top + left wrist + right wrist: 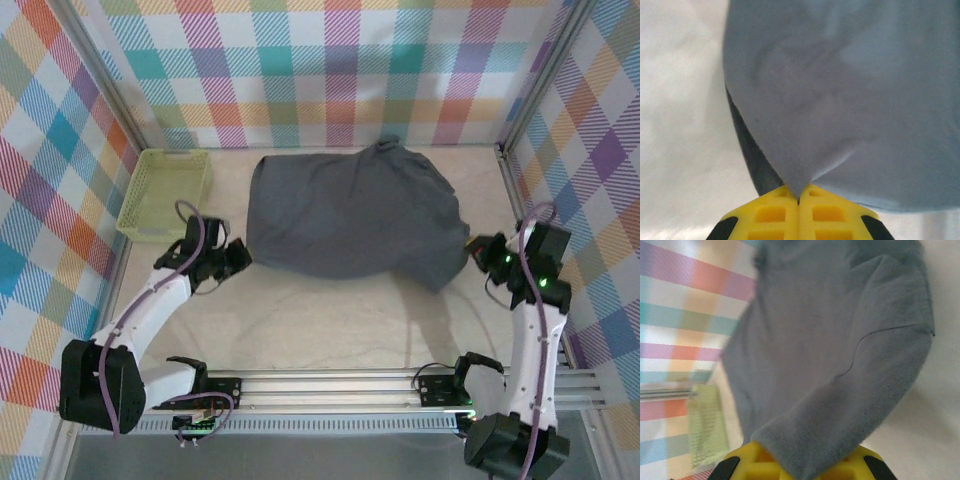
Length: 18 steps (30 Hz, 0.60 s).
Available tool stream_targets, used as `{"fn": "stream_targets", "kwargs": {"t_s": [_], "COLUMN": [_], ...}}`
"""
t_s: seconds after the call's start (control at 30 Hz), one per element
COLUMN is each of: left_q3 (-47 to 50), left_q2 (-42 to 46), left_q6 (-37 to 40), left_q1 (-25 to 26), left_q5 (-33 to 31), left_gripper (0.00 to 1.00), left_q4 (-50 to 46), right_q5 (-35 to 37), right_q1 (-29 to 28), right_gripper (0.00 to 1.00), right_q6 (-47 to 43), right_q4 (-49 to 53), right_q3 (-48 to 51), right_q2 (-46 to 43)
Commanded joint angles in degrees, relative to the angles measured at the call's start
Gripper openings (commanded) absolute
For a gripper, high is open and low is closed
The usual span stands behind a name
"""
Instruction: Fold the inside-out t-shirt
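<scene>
The inside-out t-shirt (pixel 350 215) lies spread across the far middle of the table (pixel 330 320), a dark slate-grey sheet, rumpled, with a small bunched peak at its far edge and its near edge sagging in a curve between the two arms. The left gripper (pixel 235 258) sits at the shirt's near left corner; in the left wrist view its yellow fingers are pressed together with a point of cloth nipped between the tips. The right gripper (pixel 478 250) is at the near right corner, and its wrist view shows cloth draped over and coming out of the closed fingers, so it looks clamped on the shirt too. The fabric reads as light, limp and not slippery: it will droop and crease wherever it is unsupported, and a single pinch point will drag it into a cone. Corners and hem edges are the sensible places to hold it, both at once, keeping the edge between them taut. To the far left, just beside the shirt but apart from it, stands a lime-green mesh basket (pixel 165 190); nothing can be seen inside it.
</scene>
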<state>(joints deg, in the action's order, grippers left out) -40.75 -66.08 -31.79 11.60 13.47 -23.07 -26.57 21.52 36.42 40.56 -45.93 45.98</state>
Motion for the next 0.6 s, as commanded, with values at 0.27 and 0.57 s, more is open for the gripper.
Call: {"fn": "stream_targets", "kwargs": {"t_s": [0.27,0.57], "left_q3": [16.6,13.4], "left_q2": [18.5,35.4], "left_q6": [-12.9,-12.5], "left_q1": [0.1,0.2], "left_q5": [-8.8,-9.5], "left_gripper": [0.16,0.57], "left_q4": [-8.0,-16.2], "right_q5": [21.2,31.0], "right_q1": [1.2,1.2], "right_gripper": [0.00,0.80], "right_q6": [8.7,10.2], "right_q4": [23.1,28.5], "right_q3": [9.4,-1.6], "right_q2": [-22.0,-24.9]}}
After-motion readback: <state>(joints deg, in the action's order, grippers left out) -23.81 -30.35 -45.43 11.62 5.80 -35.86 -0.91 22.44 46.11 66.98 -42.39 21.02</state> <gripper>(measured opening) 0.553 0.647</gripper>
